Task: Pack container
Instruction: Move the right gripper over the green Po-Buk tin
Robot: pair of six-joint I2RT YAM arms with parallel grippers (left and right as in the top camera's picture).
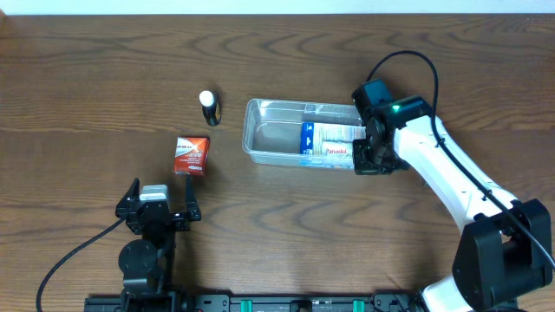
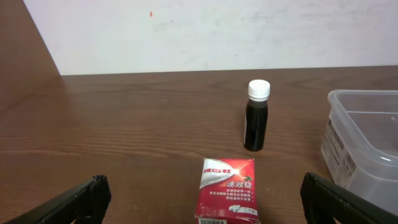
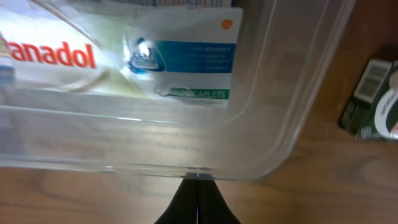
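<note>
A brown wooden table (image 1: 87, 87) seen from above, with 2 robot arms reaching in from the near edge. At the far left, the black left claw (image 1: 161, 189) sits well above the table with its 2 fingers (image 2: 68, 202) spread wide apart and nothing between them. Just ahead of it, a small red box (image 1: 192, 154) with white lettering lies flat on the wood. Beyond the box and slightly to its right stands a small dark bottle (image 1: 208, 107) with a white cap, upright and apart from the box. To the right of both, near the middle of the table, is the container (image 1: 260, 130), a shallow clear plastic tub with rounded corners and a rim, its long side running left to right. Inside it, at its right end, lie 2 white and blue medicine boxes, 1 of them printed with red letters; the left half of the tub is bare. At the tub's right end is the right claw (image 3: 198, 193), on a white arm, clenched tight with its tips at the rim; whether it pinches the rim cannot be told. Farthest right in the right wrist view, a dark item with a barcode (image 3: 367, 93) lies on the wood just outside the tub.
</note>
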